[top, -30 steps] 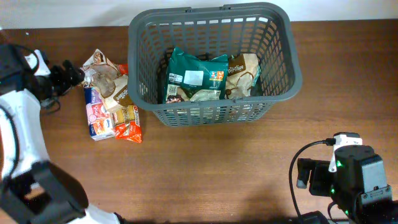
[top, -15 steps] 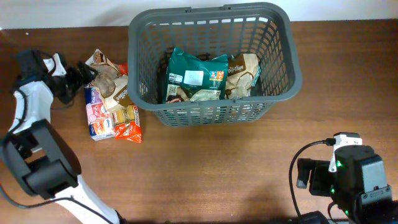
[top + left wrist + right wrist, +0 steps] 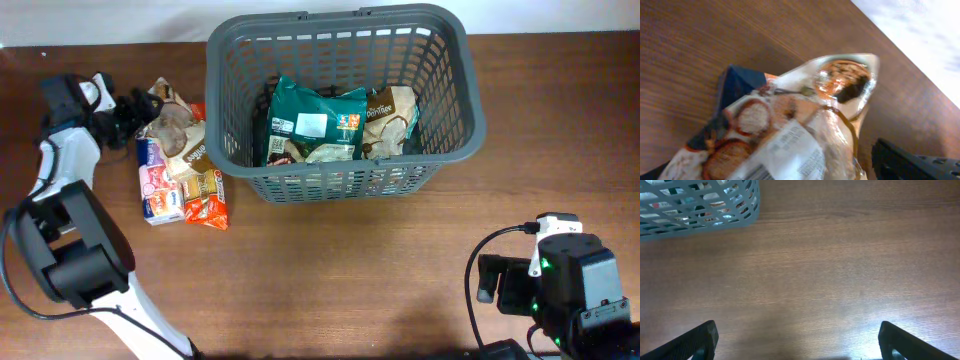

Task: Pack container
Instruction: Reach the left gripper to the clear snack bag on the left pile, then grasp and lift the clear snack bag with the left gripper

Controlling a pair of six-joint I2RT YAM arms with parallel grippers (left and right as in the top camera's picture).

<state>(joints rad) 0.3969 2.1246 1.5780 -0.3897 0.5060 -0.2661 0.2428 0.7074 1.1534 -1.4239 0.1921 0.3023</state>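
Observation:
The container (image 3: pixel 465 90), a large dark grey lattice basket, stands at the back middle of the table. A green packet (image 3: pixel 310 125) and a beige packet (image 3: pixel 392 118) lie in it. A pile of snack packets lies left of it, with a brown and white packet (image 3: pixel 172 125) on top. My left gripper (image 3: pixel 128 113) is at that packet's left edge. The packet (image 3: pixel 800 130) takes up the lower middle of the left wrist view and the fingers show in the bottom corners there. My right gripper (image 3: pixel 800 342) is open and empty over bare table, front right.
A pink packet (image 3: pixel 158 185) and an orange packet (image 3: pixel 205 200) lie at the front of the pile. The container's corner shows in the right wrist view (image 3: pixel 700 205).
My left gripper has moved right and slightly back, up to the left edge of the packet pile. The right arm has not moved.

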